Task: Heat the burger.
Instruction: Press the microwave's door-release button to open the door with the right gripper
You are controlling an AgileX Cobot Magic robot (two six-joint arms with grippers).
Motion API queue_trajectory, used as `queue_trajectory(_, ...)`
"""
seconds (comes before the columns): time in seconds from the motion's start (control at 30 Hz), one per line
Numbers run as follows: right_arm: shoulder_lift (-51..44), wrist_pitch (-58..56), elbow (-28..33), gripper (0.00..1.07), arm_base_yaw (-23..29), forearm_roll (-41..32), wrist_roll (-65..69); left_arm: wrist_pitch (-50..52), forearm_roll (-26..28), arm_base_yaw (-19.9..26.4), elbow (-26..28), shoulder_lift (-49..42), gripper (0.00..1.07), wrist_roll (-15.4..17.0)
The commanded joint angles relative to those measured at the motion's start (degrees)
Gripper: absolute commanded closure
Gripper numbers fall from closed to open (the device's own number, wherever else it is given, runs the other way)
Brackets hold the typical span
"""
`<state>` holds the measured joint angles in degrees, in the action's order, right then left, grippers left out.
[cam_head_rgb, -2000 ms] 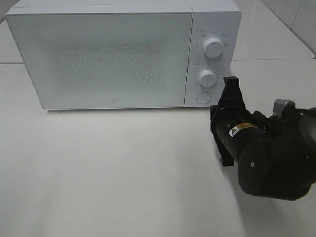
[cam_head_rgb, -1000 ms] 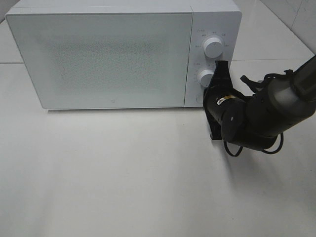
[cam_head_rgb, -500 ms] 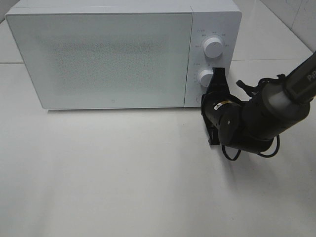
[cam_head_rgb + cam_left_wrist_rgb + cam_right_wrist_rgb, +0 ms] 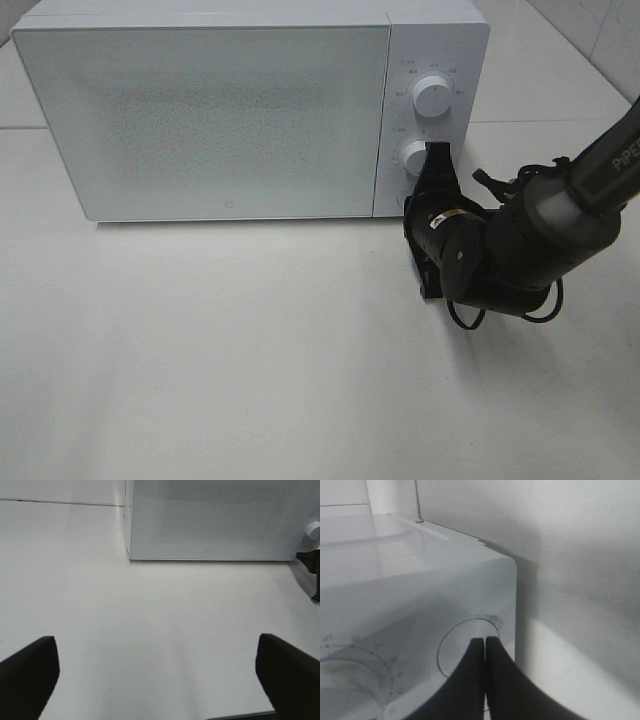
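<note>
A: Right jaws?

B: Clenched, nothing between them. The fingertips [image 4: 477, 652] are pressed flat together and sit at the round button [image 4: 454, 647] in the bottom corner of the microwave [image 4: 220, 110] control panel. It looks like contact, but I can't confirm that from the wrist view.

A: What's around the button?

B: The lower knob [image 4: 416, 157] is just above it and the upper knob [image 4: 432, 97] is above that. From the high camera the right arm [image 4: 540, 235] comes in from the right edge, with its wrist low over the desk [image 4: 250, 350], and it blocks the button in that view.

A: Left jaws?

B: Released, spread wide. Its two dark fingers [image 4: 27, 672] show only at the corners of the left wrist view, with bare desk between them. They're facing the microwave front and well apart from it. The high camera doesn't show them.

A: Door?

B: The door [image 4: 210, 120] is shut, flush with the panel. It's a speckled white face, and I can't see through it.

A: Burger location?

B: I can't tell. No view shows the burger.
</note>
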<state>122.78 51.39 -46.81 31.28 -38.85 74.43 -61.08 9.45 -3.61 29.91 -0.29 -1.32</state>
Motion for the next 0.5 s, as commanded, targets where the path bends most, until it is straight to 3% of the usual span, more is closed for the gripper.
queue_trajectory(0.03,-0.1,0.7,-0.6,1.07,0.2,0.6,0.5,0.5,0.5,0.2,-0.1,-1.0,0.07,0.4)
queue_trajectory(0.5,0.5,3.1,-3.3,1.07,0.2,-3.0,-2.3,0.5,0.5,0.2,-0.1,-1.0,0.07,0.4)
